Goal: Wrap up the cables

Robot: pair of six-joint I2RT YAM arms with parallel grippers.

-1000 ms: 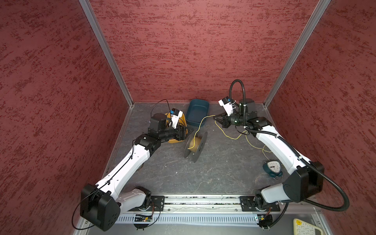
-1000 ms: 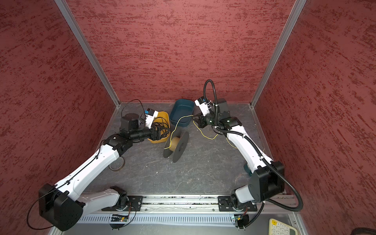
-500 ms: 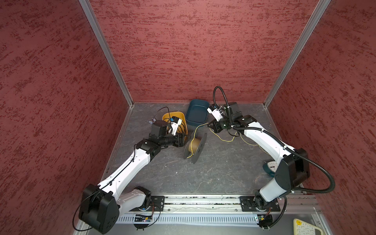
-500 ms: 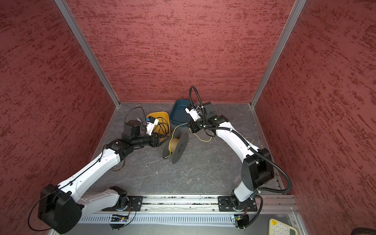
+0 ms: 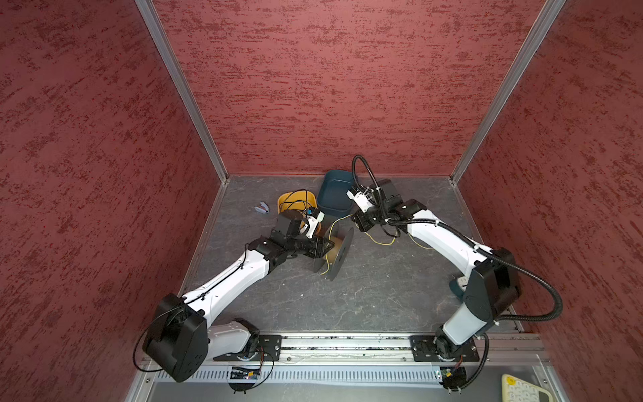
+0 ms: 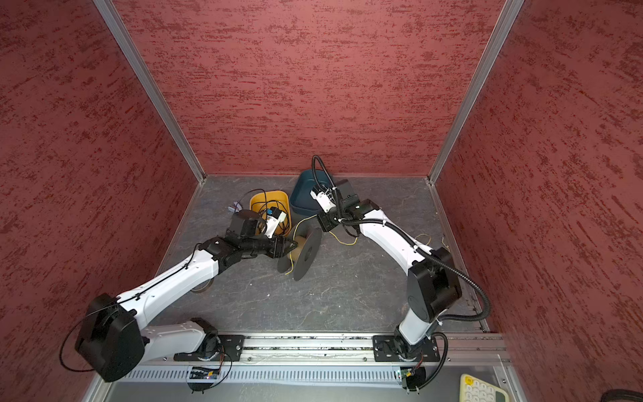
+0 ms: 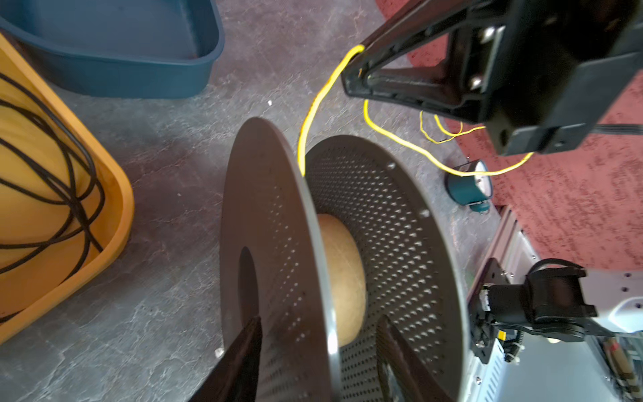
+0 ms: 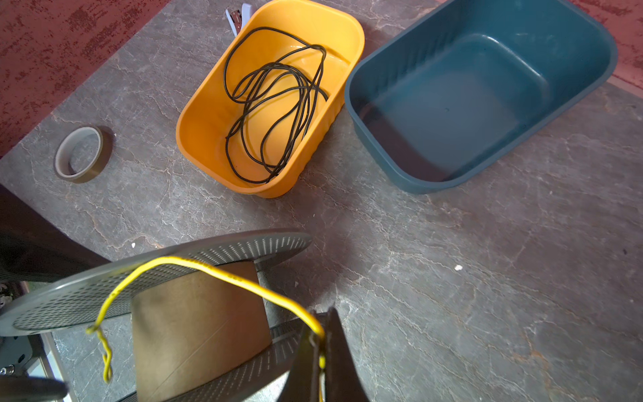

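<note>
Evidently the cable (image 8: 222, 275) is light, thin and springy, apt to slip, so best held close to the spool (image 7: 382, 209); right end effector (image 8: 322, 348) pinches it there, the strand arching over the core (image 8: 195, 330); left end effector (image 7: 319, 318) straddles a flange (image 7: 264, 226), half open, gripping nothing.

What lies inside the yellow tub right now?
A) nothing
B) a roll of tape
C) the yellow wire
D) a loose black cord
D: the right wrist view shows a loose black cord tangled in the yellow tub, while the yellow wire arcs over the spool instead.
</note>
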